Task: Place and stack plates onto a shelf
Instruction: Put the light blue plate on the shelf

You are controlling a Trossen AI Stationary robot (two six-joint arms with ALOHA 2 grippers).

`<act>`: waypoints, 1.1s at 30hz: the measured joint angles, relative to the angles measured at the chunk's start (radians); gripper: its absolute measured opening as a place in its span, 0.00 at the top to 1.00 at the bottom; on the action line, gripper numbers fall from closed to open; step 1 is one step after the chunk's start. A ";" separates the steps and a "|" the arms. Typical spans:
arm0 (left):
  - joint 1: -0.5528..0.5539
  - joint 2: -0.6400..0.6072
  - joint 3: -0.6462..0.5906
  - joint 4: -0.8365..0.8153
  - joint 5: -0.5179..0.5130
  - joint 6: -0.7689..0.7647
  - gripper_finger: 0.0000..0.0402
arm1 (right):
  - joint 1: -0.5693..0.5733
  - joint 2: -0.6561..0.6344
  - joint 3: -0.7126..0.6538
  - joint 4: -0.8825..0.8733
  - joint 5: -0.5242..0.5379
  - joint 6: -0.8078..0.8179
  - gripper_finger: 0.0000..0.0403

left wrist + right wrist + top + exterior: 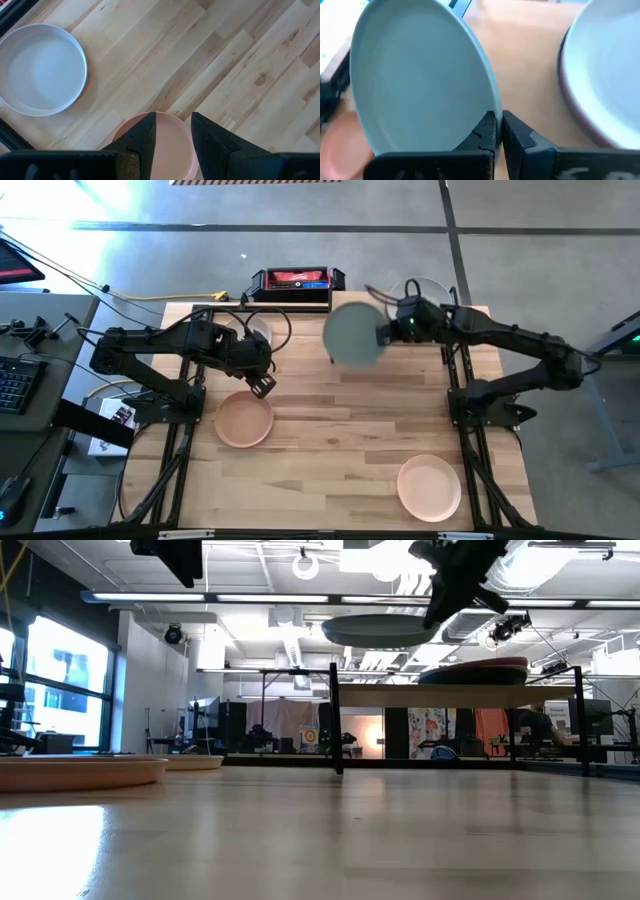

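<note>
My right gripper is shut on a sage green plate, which hangs over the left end of the shelf at the table's far side. A stack of plates with a white one on top rests flat on the shelf's right half. My left gripper stands open above a peach plate that lies flat on the table at the left, clear of it. A white plate lies flat on the table beyond it. My right gripper pinches the sage green plate's rim between its two fingers, at the edge toward the table's right. The fingers slant down from the right. The plate is lifted clear above the shelf, close to level, its hollow side up.
A pale pink plate lies near the table's front right corner. A red and black box sits behind the table's far edge. Bare wood lies between the plates in the table's middle.
</note>
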 joint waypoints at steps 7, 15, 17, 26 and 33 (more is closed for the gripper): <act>0.000 0.000 0.000 -0.001 0.000 0.007 0.72 | -0.133 0.011 0.000 0.102 -0.061 -0.073 1.00; 0.000 0.000 0.000 -0.002 0.000 0.024 0.72 | -0.227 0.085 0.000 0.127 -0.121 -0.112 1.00; 0.000 0.000 0.000 -0.002 0.000 0.025 0.72 | -0.238 0.099 0.000 0.125 -0.123 -0.109 1.00; 0.000 0.000 0.000 -0.002 0.000 0.023 0.72 | -0.282 0.109 0.000 0.091 -0.132 -0.108 1.00; 0.000 0.000 0.000 -0.002 0.000 0.024 0.72 | -0.290 0.136 0.000 0.042 -0.136 -0.109 1.00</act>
